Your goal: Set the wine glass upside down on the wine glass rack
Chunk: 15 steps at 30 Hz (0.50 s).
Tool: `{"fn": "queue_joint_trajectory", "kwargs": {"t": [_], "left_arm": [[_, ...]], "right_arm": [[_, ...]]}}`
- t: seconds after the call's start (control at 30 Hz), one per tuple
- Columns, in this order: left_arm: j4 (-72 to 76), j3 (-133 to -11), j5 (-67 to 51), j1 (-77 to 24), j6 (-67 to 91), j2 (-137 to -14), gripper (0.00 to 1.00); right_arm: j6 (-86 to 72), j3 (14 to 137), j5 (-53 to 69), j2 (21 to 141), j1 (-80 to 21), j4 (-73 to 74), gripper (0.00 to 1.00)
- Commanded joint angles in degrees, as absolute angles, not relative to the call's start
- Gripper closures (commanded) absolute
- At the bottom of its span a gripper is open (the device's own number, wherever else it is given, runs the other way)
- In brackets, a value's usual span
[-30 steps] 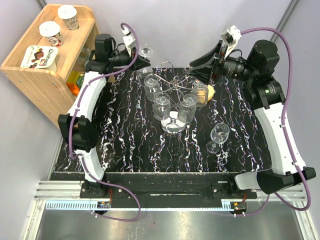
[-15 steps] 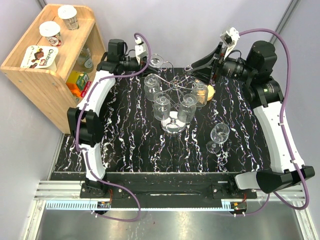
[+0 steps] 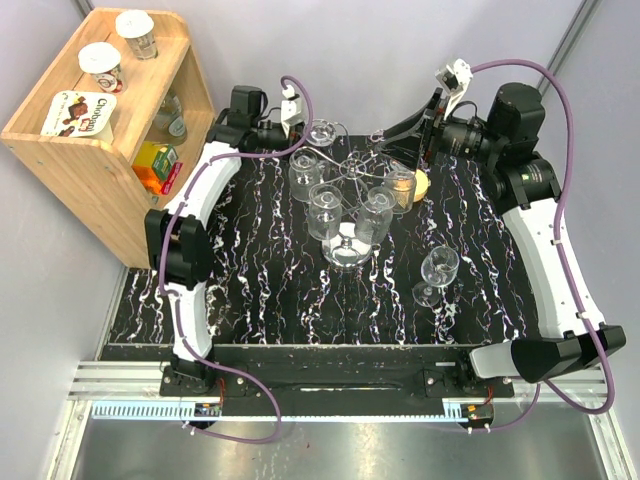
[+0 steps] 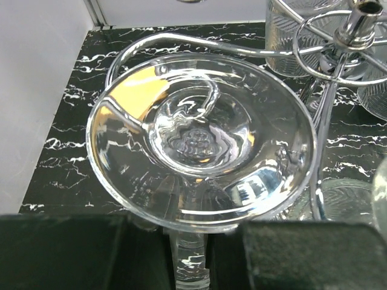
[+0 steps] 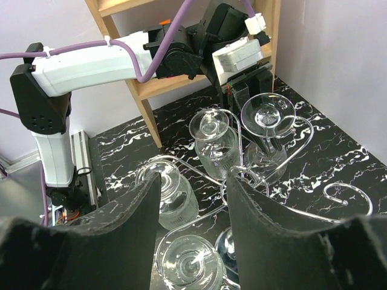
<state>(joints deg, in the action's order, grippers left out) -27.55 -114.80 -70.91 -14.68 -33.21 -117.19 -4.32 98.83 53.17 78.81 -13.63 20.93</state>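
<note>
Chrome wine glass rack [image 3: 347,252] with inverted glasses [image 3: 325,208]

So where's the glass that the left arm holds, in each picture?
Top external: the wine glass, far edge, left of centre.
Left wrist: fills the middle, foot towards the camera.
Right wrist: upper right, inverted.
Shared landmark: the wine glass rack beside it.

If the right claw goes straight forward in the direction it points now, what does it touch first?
Probably a curled wire arm of the rack, just ahead of the open right claw; the hanging glass lies behind it. Depth is hard to judge.
</note>
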Motion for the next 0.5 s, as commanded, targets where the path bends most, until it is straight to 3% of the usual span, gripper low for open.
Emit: {"fn": "queue_joint_trajectory", "kwargs": {"t": [0.0, 0.47], "left_arm": [[-25.5, -120.0, -73.2, -16.0, -34.4, -117.0, 1.0], [-25.5, -121.2, -71.5, -18.4, -35.9, -118.4, 1.0]], "right_arm": [[-3.3, 98.6, 53.1, 78.9, -13.0, 20.0, 0.45], [-3.3, 97.7, 53.1, 79.4, -12.7, 19.4, 0.45]]}}
